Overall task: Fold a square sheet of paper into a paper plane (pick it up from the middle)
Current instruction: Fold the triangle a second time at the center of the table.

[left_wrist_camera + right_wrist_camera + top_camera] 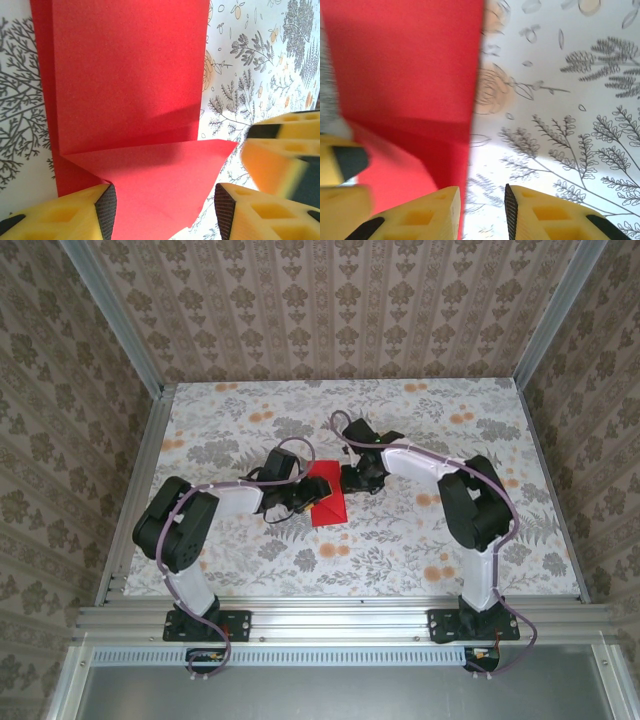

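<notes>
Top external: arms bent inward; left gripper (165, 206), right gripper (482, 206) open at paper (330, 506).

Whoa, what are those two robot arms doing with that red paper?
They are folding it. The red paper lies in the middle of the flowery table, partly folded, with one corner turned over into a triangle flap. The left arm has its jaws open on either side of that flap's tip. The right arm holds its open jaws at the paper's edge. It is not a plane yet.
</notes>
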You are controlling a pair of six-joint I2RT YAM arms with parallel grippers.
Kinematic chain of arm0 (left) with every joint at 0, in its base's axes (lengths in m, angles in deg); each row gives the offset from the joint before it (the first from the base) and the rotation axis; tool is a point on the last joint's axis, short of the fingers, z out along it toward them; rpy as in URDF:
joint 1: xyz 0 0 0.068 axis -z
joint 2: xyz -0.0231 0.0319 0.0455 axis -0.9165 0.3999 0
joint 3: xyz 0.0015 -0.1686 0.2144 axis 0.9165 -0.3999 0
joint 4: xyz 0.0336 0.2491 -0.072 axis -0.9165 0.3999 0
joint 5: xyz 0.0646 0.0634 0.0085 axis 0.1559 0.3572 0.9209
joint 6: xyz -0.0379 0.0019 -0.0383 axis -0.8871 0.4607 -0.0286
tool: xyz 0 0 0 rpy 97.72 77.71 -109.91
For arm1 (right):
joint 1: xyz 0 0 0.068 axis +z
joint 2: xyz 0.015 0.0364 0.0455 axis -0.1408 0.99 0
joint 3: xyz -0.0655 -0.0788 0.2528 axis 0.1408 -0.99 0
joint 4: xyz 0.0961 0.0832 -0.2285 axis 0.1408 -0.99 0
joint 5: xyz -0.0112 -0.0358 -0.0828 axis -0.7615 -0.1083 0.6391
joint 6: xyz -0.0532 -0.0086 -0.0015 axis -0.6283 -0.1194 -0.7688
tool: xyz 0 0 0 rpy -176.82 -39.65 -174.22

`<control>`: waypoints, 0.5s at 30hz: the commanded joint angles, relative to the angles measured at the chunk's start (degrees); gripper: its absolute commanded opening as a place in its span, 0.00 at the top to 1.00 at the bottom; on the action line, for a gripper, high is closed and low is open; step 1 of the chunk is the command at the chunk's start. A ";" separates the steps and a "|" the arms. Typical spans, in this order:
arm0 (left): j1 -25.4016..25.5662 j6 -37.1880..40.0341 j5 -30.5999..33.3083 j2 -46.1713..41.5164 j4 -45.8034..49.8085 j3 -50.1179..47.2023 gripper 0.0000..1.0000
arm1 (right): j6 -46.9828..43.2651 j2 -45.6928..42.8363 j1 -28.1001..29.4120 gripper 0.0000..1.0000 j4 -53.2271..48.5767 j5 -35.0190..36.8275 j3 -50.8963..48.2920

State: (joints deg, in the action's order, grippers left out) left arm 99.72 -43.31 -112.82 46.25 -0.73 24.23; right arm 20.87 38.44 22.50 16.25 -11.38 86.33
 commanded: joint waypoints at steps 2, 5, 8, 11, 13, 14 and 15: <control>0.17 -0.30 1.01 0.24 0.93 0.59 0.43 | -0.79 -1.88 -0.09 0.66 3.16 -8.12 -1.10; 0.13 -0.31 1.01 0.24 0.92 0.64 0.44 | -0.40 -0.55 -0.09 0.65 3.65 -9.71 -0.94; 0.10 -0.25 1.10 0.15 1.10 0.58 0.44 | -0.57 0.91 -0.09 0.65 2.93 -9.17 -0.03; 0.10 -0.17 1.10 0.24 1.32 0.88 0.44 | -1.01 2.34 -0.09 0.66 1.95 -8.70 0.77; 0.10 -0.13 1.10 0.24 1.44 0.97 0.44 | -1.13 3.26 -0.09 0.67 1.41 -8.59 1.15; 0.10 -0.17 1.10 0.24 1.53 1.07 0.44 | -1.20 3.65 -0.09 0.67 1.21 -8.46 1.27; 0.12 -0.12 1.10 0.25 1.55 1.02 0.44 | -1.17 3.88 -0.13 0.68 1.04 -8.34 1.46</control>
State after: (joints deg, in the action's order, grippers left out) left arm 99.72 -43.31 -112.17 46.25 -0.32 24.23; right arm 20.66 40.69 22.43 19.18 -18.92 86.31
